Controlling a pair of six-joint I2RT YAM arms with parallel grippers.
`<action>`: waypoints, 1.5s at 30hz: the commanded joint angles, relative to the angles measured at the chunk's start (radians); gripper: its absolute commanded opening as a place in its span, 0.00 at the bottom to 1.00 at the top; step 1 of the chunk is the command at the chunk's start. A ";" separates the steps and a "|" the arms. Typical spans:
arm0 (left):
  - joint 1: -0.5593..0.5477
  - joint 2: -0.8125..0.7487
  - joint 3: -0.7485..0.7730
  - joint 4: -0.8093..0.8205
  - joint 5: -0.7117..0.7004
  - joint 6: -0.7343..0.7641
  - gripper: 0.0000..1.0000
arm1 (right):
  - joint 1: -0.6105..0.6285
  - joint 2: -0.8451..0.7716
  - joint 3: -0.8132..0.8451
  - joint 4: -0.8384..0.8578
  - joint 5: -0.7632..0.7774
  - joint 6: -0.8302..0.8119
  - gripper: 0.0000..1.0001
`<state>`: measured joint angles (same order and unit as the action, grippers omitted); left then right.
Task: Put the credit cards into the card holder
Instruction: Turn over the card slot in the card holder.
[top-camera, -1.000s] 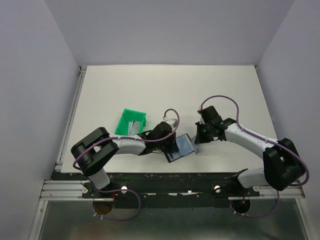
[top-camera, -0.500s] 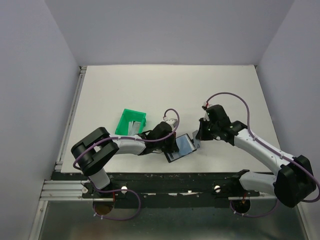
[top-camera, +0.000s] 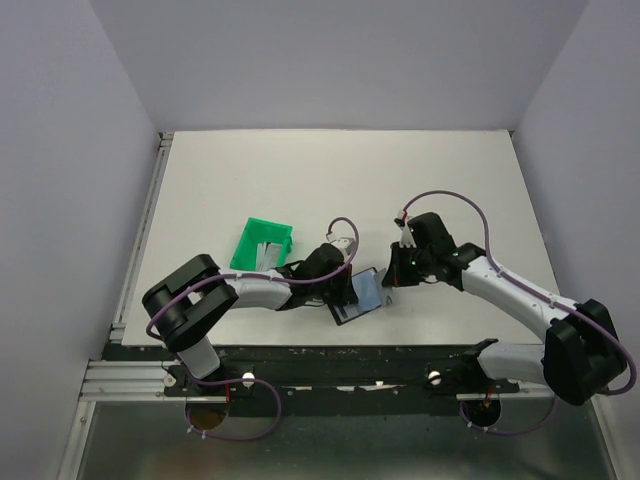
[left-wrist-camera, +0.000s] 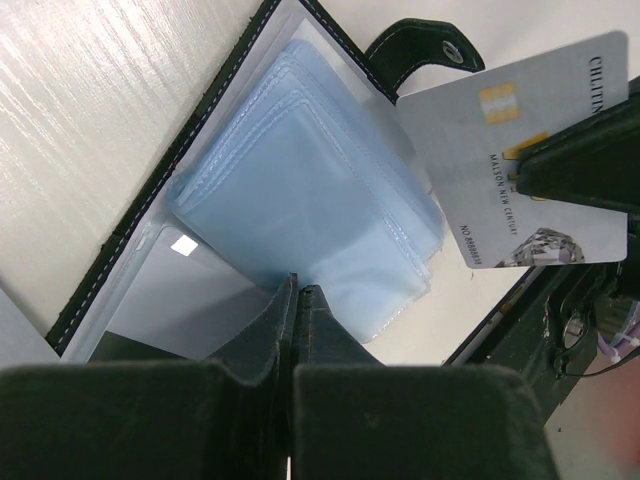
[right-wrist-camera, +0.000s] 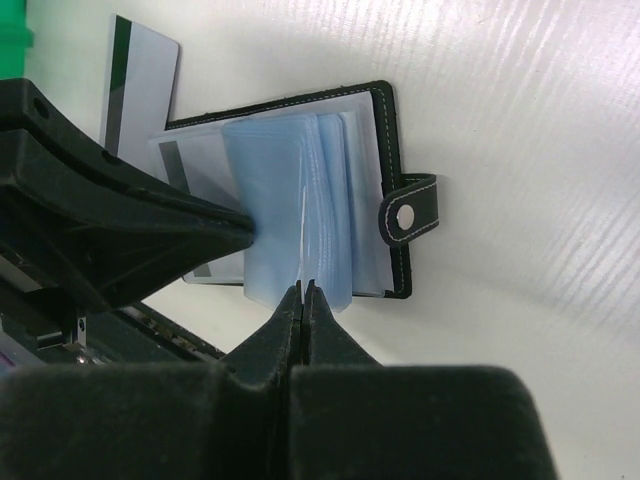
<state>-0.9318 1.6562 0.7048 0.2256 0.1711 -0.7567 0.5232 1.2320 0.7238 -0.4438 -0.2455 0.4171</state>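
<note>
The black card holder lies open on the table, its pale blue sleeves fanned up. My left gripper is shut, pinching the sleeves at their near edge. A silvery-grey credit card hangs just right of the sleeves, beside the snap tab. My right gripper is shut on it, and in the right wrist view the card shows edge-on against the sleeves. A second card with a dark stripe pokes out from behind the holder. Another grey card sits in the holder's clear pocket.
A green plastic bin stands on the table beyond the left arm, with pale cards inside. The table's near edge and black rail run just below the holder.
The right arm's elbow swung out and partly back. Its gripper, still shut on the card, edged slightly left toward the holder. The left arm stayed put.
</note>
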 joint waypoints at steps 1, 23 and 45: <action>-0.009 0.047 -0.034 -0.117 -0.028 0.014 0.00 | 0.000 0.035 -0.015 0.050 -0.067 -0.009 0.01; -0.007 0.047 -0.039 -0.118 -0.030 0.013 0.00 | 0.000 0.118 -0.024 0.086 -0.084 0.000 0.01; -0.007 0.040 -0.036 -0.120 -0.030 0.011 0.00 | 0.000 0.153 -0.037 0.186 -0.196 0.058 0.01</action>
<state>-0.9318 1.6569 0.7044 0.2268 0.1711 -0.7570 0.5232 1.3724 0.7013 -0.2916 -0.4057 0.4583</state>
